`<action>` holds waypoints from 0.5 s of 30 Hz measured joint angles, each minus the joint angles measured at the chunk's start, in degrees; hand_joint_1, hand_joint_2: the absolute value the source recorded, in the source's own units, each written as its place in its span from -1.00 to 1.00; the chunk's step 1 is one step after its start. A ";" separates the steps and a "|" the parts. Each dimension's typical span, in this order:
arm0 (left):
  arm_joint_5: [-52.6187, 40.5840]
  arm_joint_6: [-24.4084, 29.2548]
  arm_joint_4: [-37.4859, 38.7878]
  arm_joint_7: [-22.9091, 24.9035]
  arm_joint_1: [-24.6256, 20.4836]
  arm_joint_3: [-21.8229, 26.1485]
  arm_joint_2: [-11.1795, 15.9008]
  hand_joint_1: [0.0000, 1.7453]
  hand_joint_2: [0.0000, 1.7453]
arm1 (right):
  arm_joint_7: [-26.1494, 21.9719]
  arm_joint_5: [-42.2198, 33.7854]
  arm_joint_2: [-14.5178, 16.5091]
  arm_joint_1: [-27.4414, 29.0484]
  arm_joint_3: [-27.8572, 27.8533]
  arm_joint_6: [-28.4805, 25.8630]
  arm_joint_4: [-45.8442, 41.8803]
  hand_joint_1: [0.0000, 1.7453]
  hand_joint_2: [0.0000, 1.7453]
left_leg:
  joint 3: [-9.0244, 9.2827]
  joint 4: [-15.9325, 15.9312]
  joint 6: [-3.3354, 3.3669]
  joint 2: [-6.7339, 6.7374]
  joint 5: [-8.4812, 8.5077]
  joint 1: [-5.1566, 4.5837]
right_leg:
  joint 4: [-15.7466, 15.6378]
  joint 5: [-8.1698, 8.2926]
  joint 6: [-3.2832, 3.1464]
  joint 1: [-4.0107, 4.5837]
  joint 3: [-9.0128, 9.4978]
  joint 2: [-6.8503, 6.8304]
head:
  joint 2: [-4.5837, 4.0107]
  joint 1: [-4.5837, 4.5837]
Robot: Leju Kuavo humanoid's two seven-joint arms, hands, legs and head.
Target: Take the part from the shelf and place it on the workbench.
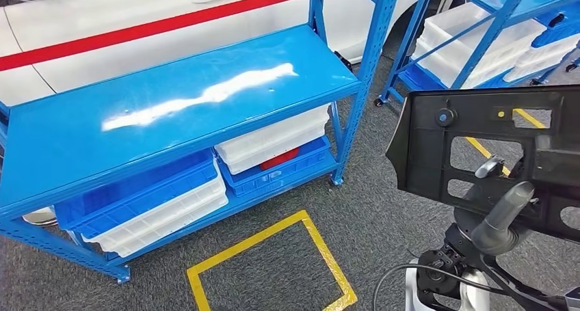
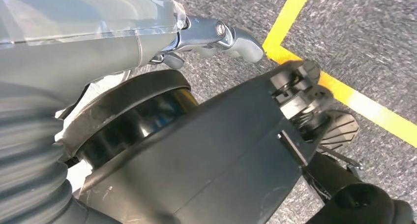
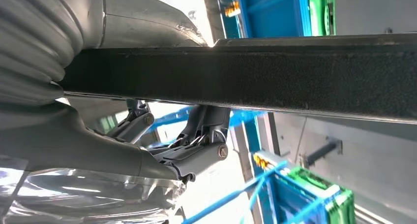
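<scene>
The right hand [image 1: 503,219] holds the part [image 1: 479,154], a flat black plastic panel with several cut-out windows. The panel is already off the shelf and hangs in the air at the robot's right side, above the grey floor. It stands nearly upright, with its broad face toward the camera and its long axis running about level, from left to right. In the head view the thick grey thumb lies against the near face of the panel, near its lower edge. In the right wrist view the panel's edge [image 3: 255,79] crosses the picture as a dark bar, with the grey hand cover on one side of it and the fingers [image 3: 196,155] on the other, so I judge the fingers are closed around the panel. The blue shelf [image 1: 171,106] stands ahead and to the left, well apart from the panel; its shiny top is bare, and white and blue bins [image 1: 157,208] sit on the level below. I cannot see a bench anywhere, so I think the robot must first turn or walk. The left hand [image 2: 216,37] hangs low over the floor near a yellow line [image 2: 344,91]. It carries nothing, but I cannot tell how its fingers are set.
</scene>
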 joint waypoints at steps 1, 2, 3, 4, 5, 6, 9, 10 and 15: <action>-0.03 -0.05 0.00 0.09 -0.06 -0.04 0.01 -1.00 1.00 | -0.01 0.24 0.21 0.02 -0.13 0.06 -0.04 1.00 1.00 | -0.97 2.27 -0.26 -0.82 -1.56 0.08 | -0.19 0.24 -0.32 -0.19 -0.07 0.28 | 0.00 0.00; -0.05 -0.10 0.00 0.20 -0.07 -0.10 0.02 -1.00 1.00 | -0.01 0.44 0.40 0.05 -0.21 0.12 -0.07 1.00 1.00 | -2.40 5.74 -0.45 -1.73 -3.55 0.23 | -0.21 0.37 -0.52 -0.18 -0.23 0.58 | 0.00 -0.01; -0.08 -0.16 0.00 0.31 -0.04 -0.19 0.03 -1.00 1.00 | -0.01 0.58 0.56 0.09 -0.27 0.16 -0.08 1.00 1.00 | -4.16 9.81 -0.58 -2.25 -5.47 0.30 | -0.17 0.48 -0.66 -0.17 -0.43 0.95 | 0.00 -0.01; -0.09 -0.21 0.00 0.39 0.00 -0.27 0.05 -1.00 1.00 | -0.01 0.69 0.68 0.14 -0.35 0.19 -0.07 1.00 1.00 | -5.64 13.22 -0.67 -2.48 -6.67 0.34 | -0.12 0.58 -0.72 -0.12 -0.60 1.39 | 0.00 -0.01; -0.10 -0.25 0.00 0.45 0.03 -0.34 0.07 -1.00 1.00 | -0.01 0.76 0.77 0.16 -0.44 0.20 -0.05 1.00 1.00 | -6.34 14.93 -0.70 -2.57 -6.83 0.35 | -0.04 0.65 -0.74 -0.09 -0.73 1.87 | 0.00 -0.01; -0.10 -0.27 0.00 0.49 0.04 -0.39 0.09 -1.00 1.00 | -0.01 0.83 0.84 0.17 -0.53 0.20 -0.04 1.00 1.00 | -5.94 14.32 -0.63 -2.63 -5.86 0.35 | 0.06 0.70 -0.71 -0.07 -0.81 2.37 | 0.00 0.00; -0.05 -0.30 0.00 0.54 -0.01 -0.45 0.21 -1.00 1.00 | 0.00 1.03 1.07 0.06 -0.72 0.23 0.08 1.00 1.00 | -0.59 3.40 0.03 -4.27 -0.58 0.37 | 0.53 0.78 -0.44 0.03 -1.01 3.81 | 0.00 0.00; -0.02 -0.31 0.00 0.56 -0.03 -0.47 0.27 -1.00 1.00 | 0.01 1.10 1.11 -0.02 -0.77 0.25 0.16 1.00 1.00 | 0.68 0.60 0.24 -4.98 0.25 0.37 | 0.70 0.86 -0.19 0.06 -1.22 4.26 | 0.00 -0.01; 0.50 -0.36 0.00 0.71 0.06 -0.69 0.51 -1.00 1.00 | 0.04 1.37 1.15 -0.32 -0.94 0.19 0.52 1.00 1.00 | 1.31 -1.24 0.92 -5.05 0.61 0.20 | 0.56 1.49 1.14 -0.26 -1.88 5.55 | 0.00 0.00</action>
